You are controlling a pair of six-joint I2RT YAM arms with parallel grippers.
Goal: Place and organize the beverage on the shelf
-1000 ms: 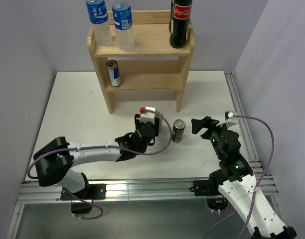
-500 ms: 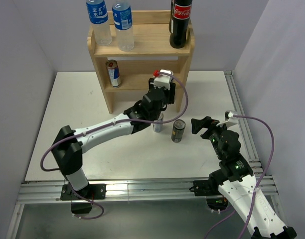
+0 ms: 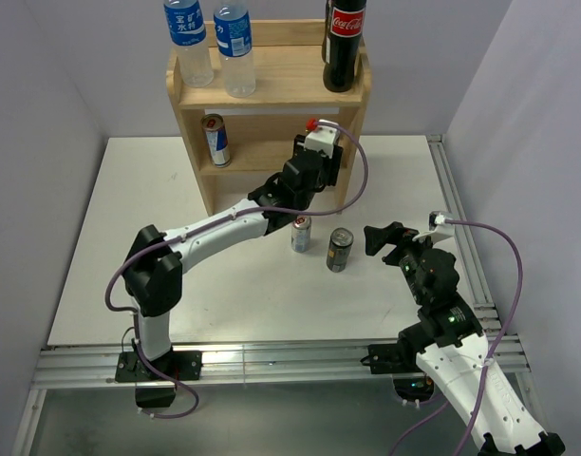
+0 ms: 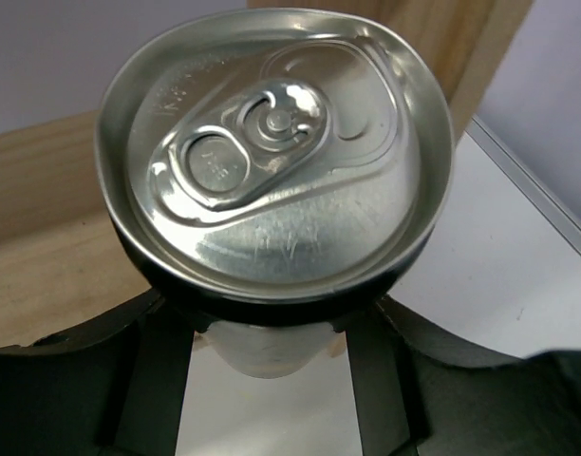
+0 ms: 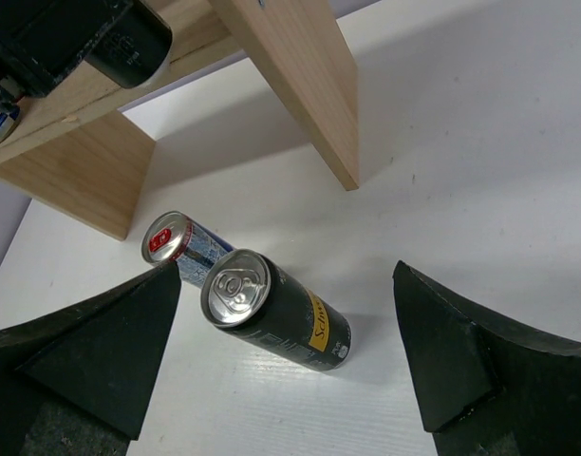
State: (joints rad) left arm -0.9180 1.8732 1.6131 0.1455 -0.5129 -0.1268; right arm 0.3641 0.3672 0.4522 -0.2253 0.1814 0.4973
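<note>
White table [image 3: 129,237] boxed in by pale lilac-grey walls, with metal rails [image 3: 271,356] along the near and right edges. At the far side stands the shelf [image 3: 281,90]. On its top board, a water bottle [image 3: 190,47] and a second water bottle [image 3: 236,52] at the left, a cola bottle [image 3: 345,47] at the right. On the lower board, a blue-and-silver can [image 3: 215,139] at the left. On the table in front, apart from the shelf, a slim can [image 3: 301,234] and just right of it a yellow-labelled can [image 3: 340,250], both upright, not touching. Against a second ago: left arm no longer low over the table but stretched out to the shelf, uncovering the slim can; right arm unmoved. Left gripper [image 3: 312,171]: sits at the right part of the lower tier, clamps narrowly on a held can [image 4: 271,190], dark-bodied, silver-topped, upright; resting on the board or not, cannot tell. Right gripper [image 3: 387,242]: hangs near the two table cans, fingers spread wide, grips and touches nothing.
</note>
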